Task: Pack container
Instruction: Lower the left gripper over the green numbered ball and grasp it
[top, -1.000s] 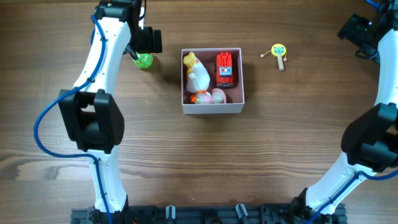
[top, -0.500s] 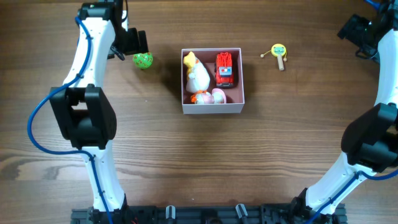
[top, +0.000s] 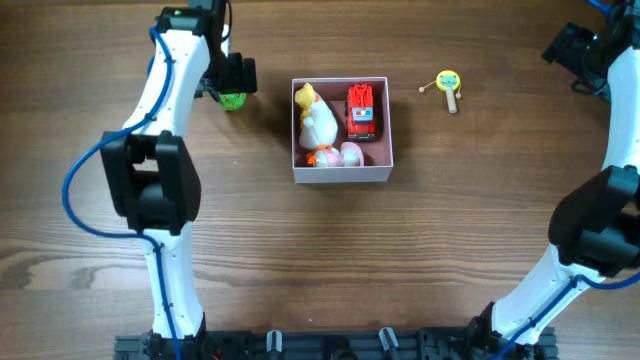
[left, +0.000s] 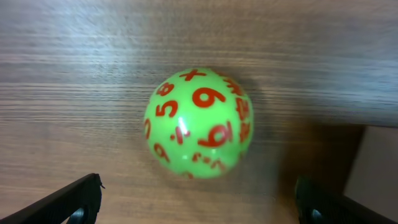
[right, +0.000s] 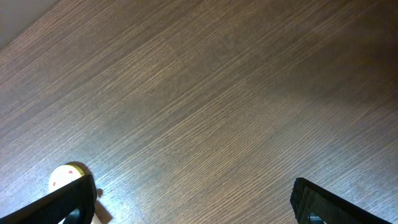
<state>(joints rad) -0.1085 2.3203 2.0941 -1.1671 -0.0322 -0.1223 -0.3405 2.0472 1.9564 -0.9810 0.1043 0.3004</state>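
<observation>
Dark brown wooden table (top: 300, 260) with fine straight grain, seen from above. Near the middle, the square shallow container (top: 342, 175): white outer walls, dusty-pink inside, open top. Inside it a glossy white duck (top: 320, 124) with yellow head on the left, a red truck (top: 361, 112) on the right, a pale pink egg (top: 351, 153) on the near side. Left of the container and apart from it, a small green ball (top: 233, 101), half covered by the left gripper (top: 234, 85). Right of the container, well apart, a small yellow rattle (top: 449, 84) with a wooden handle.

From the left wrist: smooth shiny ball, bright green, printed all over with red numbers, resting on the wood. Black fingertips (left: 81, 199) at both lower corners, spread fully wide, the ball in front of the gap, not touched, nothing gripped.

From the right wrist: wood grain running slantwise, and the round yellow rattle head low at the left, partly behind a fingertip. Also fully spread and empty, the right gripper (right: 193, 199), touching nothing.
</observation>
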